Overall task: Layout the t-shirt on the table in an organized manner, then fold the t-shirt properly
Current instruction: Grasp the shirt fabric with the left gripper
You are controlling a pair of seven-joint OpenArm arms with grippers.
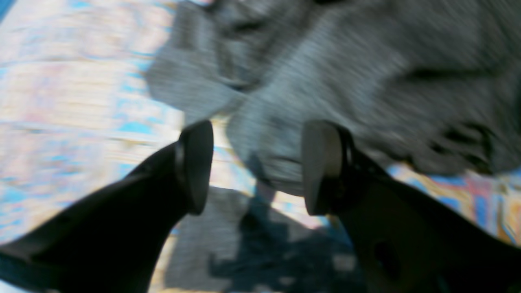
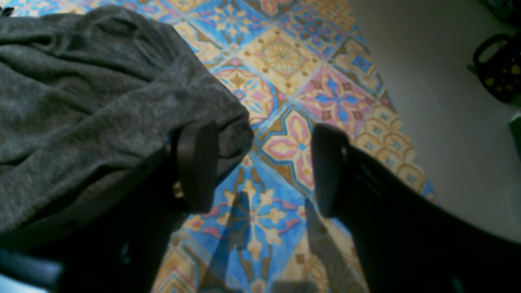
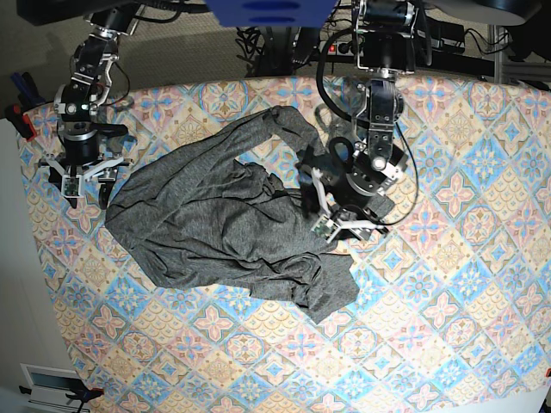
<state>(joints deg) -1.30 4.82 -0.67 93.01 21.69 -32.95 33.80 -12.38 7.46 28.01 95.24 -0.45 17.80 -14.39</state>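
Note:
The dark grey t-shirt (image 3: pixel 215 224) lies crumpled and wrinkled across the left half of the table (image 3: pixel 448 284). My left gripper (image 3: pixel 331 219) hovers over the shirt's right edge. The left wrist view is blurred; there the left gripper (image 1: pixel 256 167) is open, with a fold of the t-shirt (image 1: pixel 346 81) just beyond its fingertips and the table (image 1: pixel 61 101) to the left. My right gripper (image 3: pixel 83 181) sits at the shirt's far left edge. In the right wrist view the right gripper (image 2: pixel 264 167) is open; the t-shirt (image 2: pixel 81 101) lies on the table below its left finger and bare table (image 2: pixel 285 61) shows between the jaws.
The table's edge runs close by on the right of the right wrist view, with grey floor (image 2: pixel 447 101) and a black yellow-dotted object (image 2: pixel 500 73) beyond it. Cables (image 3: pixel 284 43) lie behind the table. The patterned cloth stretches wide to the right and front of the shirt.

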